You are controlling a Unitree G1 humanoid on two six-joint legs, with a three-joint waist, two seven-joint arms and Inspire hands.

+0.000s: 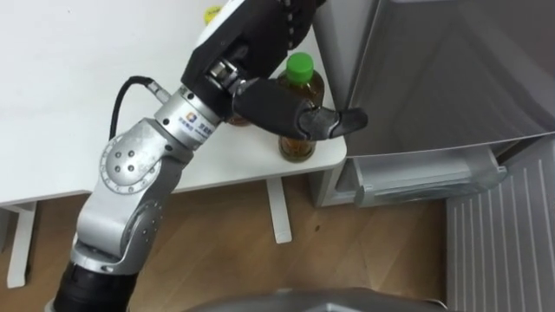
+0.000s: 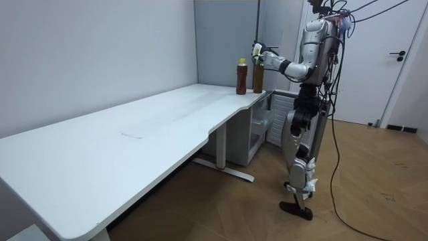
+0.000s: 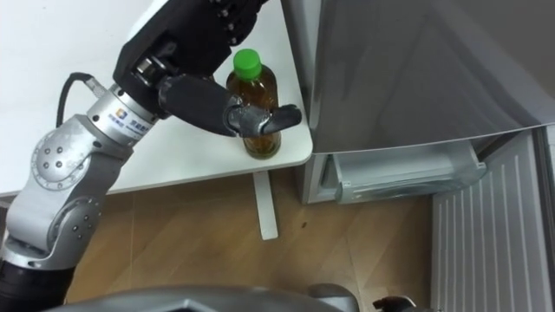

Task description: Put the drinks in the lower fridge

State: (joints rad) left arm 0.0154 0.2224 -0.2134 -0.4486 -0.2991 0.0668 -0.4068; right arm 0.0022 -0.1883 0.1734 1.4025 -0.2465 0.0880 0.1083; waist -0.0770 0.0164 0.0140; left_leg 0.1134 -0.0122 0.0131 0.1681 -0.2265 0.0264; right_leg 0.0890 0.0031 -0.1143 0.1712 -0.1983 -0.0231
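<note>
left eye view: a white desk [image 1: 69, 104] stands on a wooden floor [image 1: 347, 251] beside a grey fridge [image 1: 434, 69], with a green-capped bottle [image 1: 298, 149] upright at the desk's corner. room view: the robot stands at that corner, and a second bottle [image 2: 241, 75] is just beside the first. right eye view: the left hand [image 3: 186, 39] is at the green-capped bottle, its thumb [image 3: 208, 102] stretched across the front and the other fingers up behind the cap; i cannot tell whether they press on it.
</note>
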